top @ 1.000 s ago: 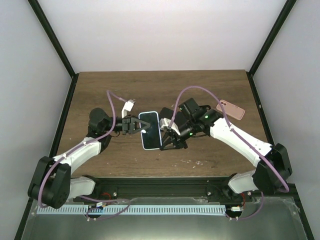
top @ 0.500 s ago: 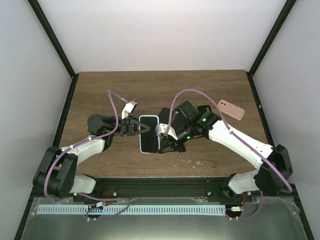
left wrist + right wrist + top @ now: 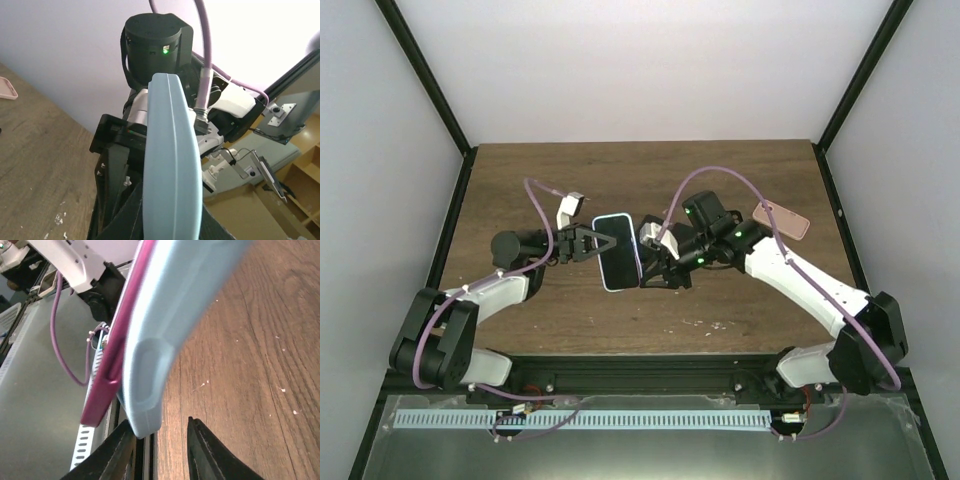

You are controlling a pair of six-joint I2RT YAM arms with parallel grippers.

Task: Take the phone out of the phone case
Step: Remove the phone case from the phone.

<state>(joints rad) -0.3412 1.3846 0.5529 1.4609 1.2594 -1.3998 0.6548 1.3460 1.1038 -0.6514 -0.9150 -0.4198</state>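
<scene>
With both arms raised off the wooden table (image 3: 520, 190), I read this as the separation step, partly done.

Left gripper (image 3: 592, 243): closed tight on the phone case (image 3: 170, 315). It clamps the long edge nearest its own wrist and holds the light-blue shell clear of the tabletop, tilted, screen side toward the overhead camera.

Right gripper (image 3: 160, 435): jaws narrowly parted, holding nothing. Its fingertips (image 3: 122, 447) sit just under the bottom corner of the case, on the side opposite the left gripper's clamp.

Task item location: the phone (image 3: 110, 375) shows as a magenta edge in the right wrist view. It lies against the case along most of its length. At the corner just ahead of the right fingertips it stands proud of the shell, and a gap shows between the two. I cannot confirm from this view whether one finger touches the case corner or merely sits beside it, because the angle is too steep.

Next move, as I judge it:
1. Bring the right fingertips onto the exposed magenta edge only, not the blue lip.
2. Close on that edge.
3. Draw away from the left gripper with the left clamp firm.

Risk: if the right jaws catch case and phone together, the pull may drag the whole assembly out of the left grip instead of parting it.
</scene>
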